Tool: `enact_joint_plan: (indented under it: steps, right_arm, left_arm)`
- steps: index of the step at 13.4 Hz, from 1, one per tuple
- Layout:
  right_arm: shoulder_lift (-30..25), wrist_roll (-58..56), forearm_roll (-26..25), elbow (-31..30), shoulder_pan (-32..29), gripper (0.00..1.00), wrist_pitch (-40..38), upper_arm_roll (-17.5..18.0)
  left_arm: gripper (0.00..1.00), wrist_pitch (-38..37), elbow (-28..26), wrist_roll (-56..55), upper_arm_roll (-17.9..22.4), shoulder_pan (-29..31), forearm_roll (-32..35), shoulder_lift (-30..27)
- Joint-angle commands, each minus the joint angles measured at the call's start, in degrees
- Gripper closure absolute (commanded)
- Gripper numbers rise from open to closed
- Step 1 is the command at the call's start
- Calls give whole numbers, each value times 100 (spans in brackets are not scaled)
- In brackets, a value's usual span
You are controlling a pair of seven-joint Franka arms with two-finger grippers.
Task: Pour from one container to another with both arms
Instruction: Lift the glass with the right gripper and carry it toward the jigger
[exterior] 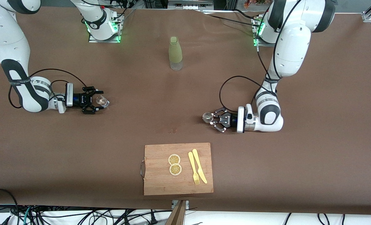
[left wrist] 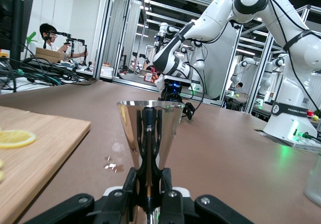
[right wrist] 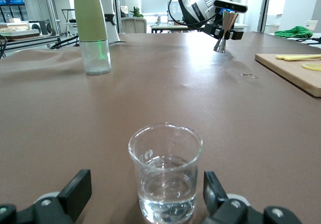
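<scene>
Clamping a steel jigger [exterior: 208, 117], the left gripper [exterior: 215, 119] readies a pour while the right gripper [exterior: 98, 100], fingers wide, brackets a water glass [exterior: 102, 101] for pickup.

jigger [exterior: 208, 117]: steel, upright, clamped in left claw [exterior: 213, 120]
glass [exterior: 102, 101]: clear, part-filled, between spread right claw [exterior: 99, 100] fingers

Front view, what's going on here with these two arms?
A pouring job is being set up. The left gripper is shut on a metal jigger, holding it low over the table. The right gripper is open around a glass beaker part full of clear liquid, standing on the table, not yet gripped. A green bottle stands between the arms' bases, a cutting board nearest the camera.
</scene>
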Motion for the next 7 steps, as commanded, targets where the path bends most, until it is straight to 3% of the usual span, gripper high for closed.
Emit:
enact_joint_plan:
  steps: [1, 3, 7]
  right_arm:
    - [99, -926, 279, -114, 43, 1, -58, -40]
    - [126, -927, 367, -114, 113, 1, -119, -40]
    - [187, -935, 482, -105, 158, 1, -119, 12]
  left_arm:
    - [100, 205, 668, -129, 17, -237, -322, 374]
    - [100, 223, 1108, -146, 17, -412, -488, 630]
    - [100, 520, 1171, -146, 17, -729, -815, 648]
